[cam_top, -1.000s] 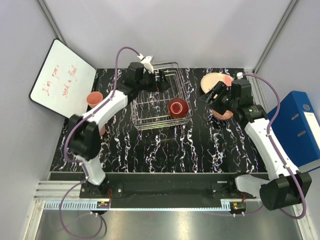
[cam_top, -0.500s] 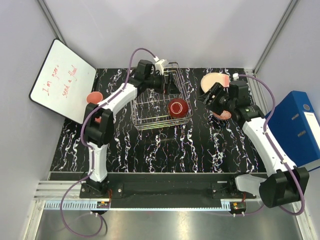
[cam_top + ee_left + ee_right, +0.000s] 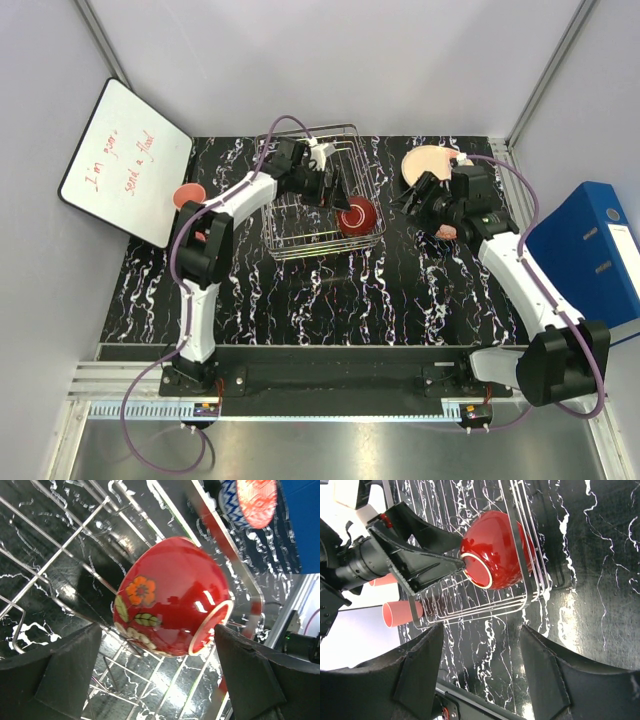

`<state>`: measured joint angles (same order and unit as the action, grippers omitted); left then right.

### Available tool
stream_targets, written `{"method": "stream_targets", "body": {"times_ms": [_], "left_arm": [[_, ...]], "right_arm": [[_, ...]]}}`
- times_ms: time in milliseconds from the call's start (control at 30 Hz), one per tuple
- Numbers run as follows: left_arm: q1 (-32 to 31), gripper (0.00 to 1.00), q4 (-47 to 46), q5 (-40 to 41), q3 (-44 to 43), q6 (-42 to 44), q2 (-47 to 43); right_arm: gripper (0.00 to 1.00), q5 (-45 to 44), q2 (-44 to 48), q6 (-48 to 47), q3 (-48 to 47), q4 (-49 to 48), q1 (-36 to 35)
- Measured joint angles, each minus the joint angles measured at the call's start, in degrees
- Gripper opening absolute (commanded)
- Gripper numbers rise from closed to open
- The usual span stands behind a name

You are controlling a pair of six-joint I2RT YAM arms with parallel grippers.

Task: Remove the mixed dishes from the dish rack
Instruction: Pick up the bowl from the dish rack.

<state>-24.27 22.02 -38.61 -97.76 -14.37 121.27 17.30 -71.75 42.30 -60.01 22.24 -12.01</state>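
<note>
**A:** From above, where's the bowl?

**B:** The glossy red bowl (image 3: 356, 215) sits in the four-o'clock corner of the dish rack (image 3: 318, 252). It is turned over, with its foot ring uppermost. The left tool (image 3: 338, 192) reaches in from ten o'clock and is just beside it. The right tool (image 3: 412, 195) hangs over the bench (image 3: 330, 300) at the rack's three o'clock, near a cream plate (image 3: 425, 160).

**A:** Any writing?

**B:** A whiteboard (image 3: 125, 160) at nine o'clock carries red handwriting that I cannot read with certainty. The spine labels on the blue binder (image 3: 585, 255) are too small to read.

**A:** And the left wrist?

**B:** The bowl lies on the wires with its axis slanted and its foot ring pointing to four o'clock. An orange flower and green leaves show on its side. The tool's fingers (image 3: 55, 675) are spread wide, one on each side of the bowl, with gaps visible and nothing gripped. A blue-white patterned bowl (image 3: 232, 502) shows at one o'clock, beyond the rack.

**A:** Right wrist?

**B:** There the foot ring faces seven o'clock. This tool's fingers stand apart with nothing between them. A salmon-pink cup (image 3: 402, 614) lies at eight o'clock.
</note>
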Motion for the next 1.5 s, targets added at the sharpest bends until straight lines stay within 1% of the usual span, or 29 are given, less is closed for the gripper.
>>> {"method": "stream_targets", "body": {"times_ms": [100,300,567,700,933,1167,1367,1500], "left_arm": [[0.02,0.99,0.55,-0.13,-0.17,0.46,1.33],[0.44,0.99,0.20,-3.34,-2.58,0.44,3.91],[0.76,0.99,-4.31,-9.68,-2.64,-2.01,5.33],[0.76,0.99,-6.91,-10.12,-1.05,-2.38,4.92],[0.72,0.99,-6.93,-9.51,-0.35,-1.60,4.02],[1.11,0.99,-0.55,-6.67,0.33,1.31,0.02],[1.51,0.99,1.49,-6.54,-4.76,2.45,-2.93],[1.51,0.99,1.57,-6.82,-7.08,2.51,-3.15]], "right_arm": [[0.70,0.00,0.11,0.00,0.74,-0.17,-0.04],[0.70,0.39,0.13,0.02,1.62,-0.15,-0.09],[0.70,0.98,0.09,0.13,2.01,-0.57,-0.11],[0.70,1.38,0.07,0.17,2.43,-0.98,-0.11],[0.70,1.86,-0.37,0.42,2.69,-1.60,-0.11],[0.70,1.95,-0.37,0.66,2.78,-1.81,-0.11],[0.70,2.05,-0.37,0.68,2.91,-2.03,-0.13],[0.70,2.16,-0.37,0.68,3.39,-2.43,-0.13]]}}
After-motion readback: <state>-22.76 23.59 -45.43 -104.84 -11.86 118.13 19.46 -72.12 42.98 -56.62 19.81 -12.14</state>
